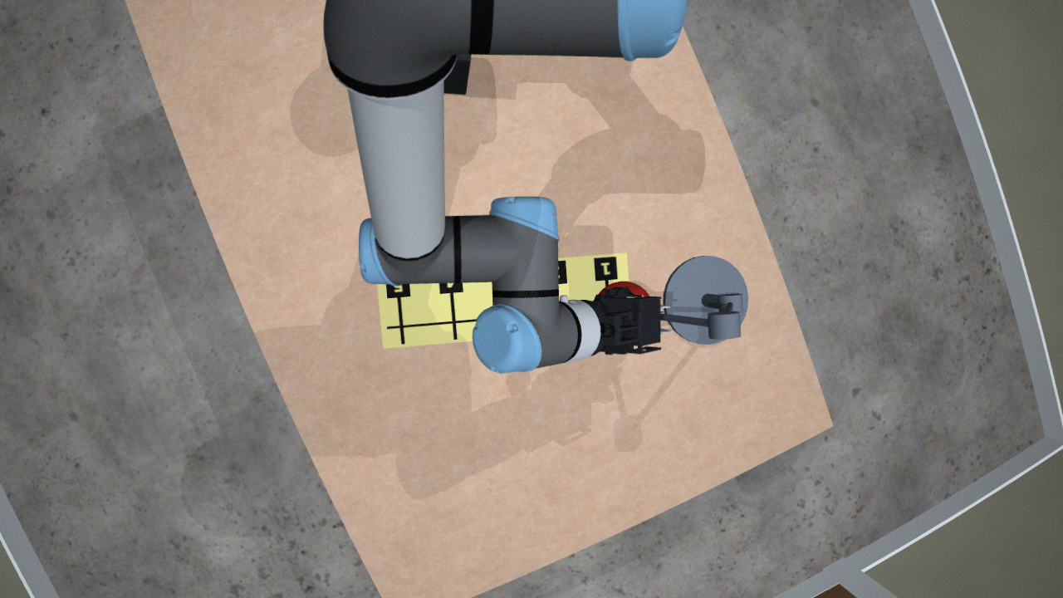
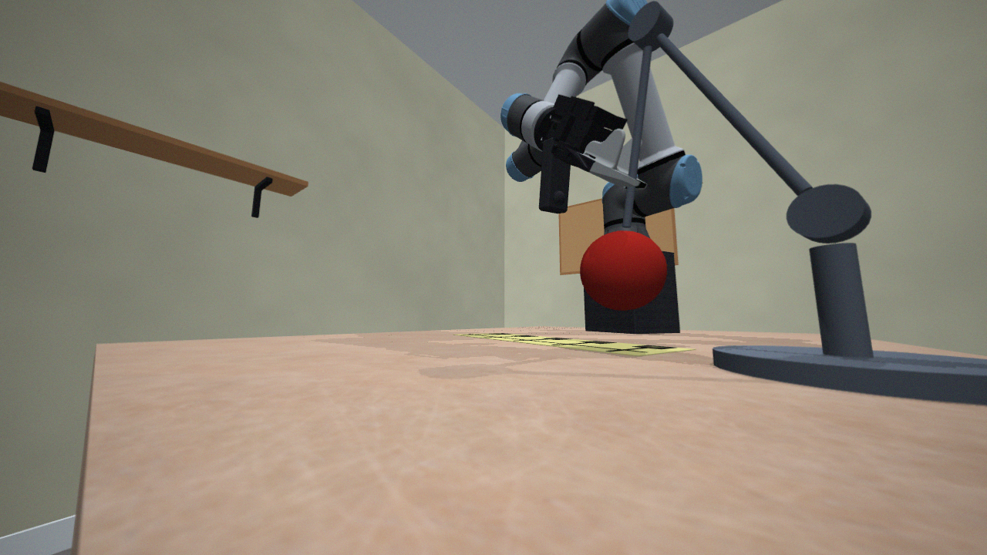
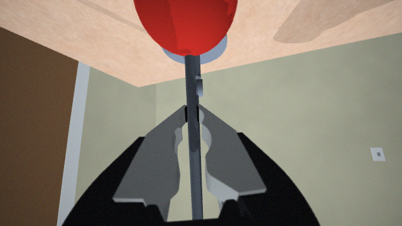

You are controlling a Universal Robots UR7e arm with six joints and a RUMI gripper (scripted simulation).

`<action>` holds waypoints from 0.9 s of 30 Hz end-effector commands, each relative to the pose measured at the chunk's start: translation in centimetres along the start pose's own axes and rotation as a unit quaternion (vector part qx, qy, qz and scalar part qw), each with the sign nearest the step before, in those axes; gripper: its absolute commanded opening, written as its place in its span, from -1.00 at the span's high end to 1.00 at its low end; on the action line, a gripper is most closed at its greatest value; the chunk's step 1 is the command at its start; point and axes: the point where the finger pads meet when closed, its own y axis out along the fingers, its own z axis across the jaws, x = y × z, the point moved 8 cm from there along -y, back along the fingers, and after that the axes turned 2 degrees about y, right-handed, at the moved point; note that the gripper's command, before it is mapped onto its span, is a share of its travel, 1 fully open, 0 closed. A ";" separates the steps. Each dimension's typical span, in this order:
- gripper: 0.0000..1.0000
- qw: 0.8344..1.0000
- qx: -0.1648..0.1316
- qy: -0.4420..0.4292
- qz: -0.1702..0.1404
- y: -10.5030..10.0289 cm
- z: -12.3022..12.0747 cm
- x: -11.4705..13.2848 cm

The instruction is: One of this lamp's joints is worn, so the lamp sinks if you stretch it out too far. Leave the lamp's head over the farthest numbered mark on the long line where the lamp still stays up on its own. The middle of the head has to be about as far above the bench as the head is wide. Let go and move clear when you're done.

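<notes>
The gripper (image 3: 191, 113) is clamped on the lamp's forearm rod (image 3: 193, 94), its two grey fingers pressed against the thin dark shaft from either side, with the rod running down the middle of the jaws and out past the fingertips toward the red head (image 3: 185, 22). In the exterior view the gripper (image 2: 638, 183) grips that rod (image 2: 636, 117) partway along, a little above the head (image 2: 623, 270), which hangs as a round red ball clear of the bench (image 2: 414, 449) and above the near end of the yellow marker strip (image 2: 586, 343). The rod hangs nearly straight down from an elbow joint (image 2: 648, 24) high up, and from there a second, longer dark rod (image 2: 731, 113) slopes down to a disc-shaped joint (image 2: 828, 212) sitting atop the lamp's upright post (image 2: 838, 300), which stands on a flat round base (image 2: 862, 372). From the top view the round grey base (image 1: 687, 278) lies just beyond the strip's end, and the strip (image 1: 416, 327) carries a long black line with short cross ticks and black number squares; the square marked 1 (image 1: 605, 267) is the one nearest the base, and only a sliver of the red head (image 1: 623, 285) peeks out beside it, the rest hidden under the black gripper body (image 1: 628, 323) and the robot arm (image 1: 512, 282), which also covers the middle marks.
</notes>
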 end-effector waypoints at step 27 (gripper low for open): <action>1.00 1.000 0.016 -0.016 -0.011 -2.0 -0.6 -2.3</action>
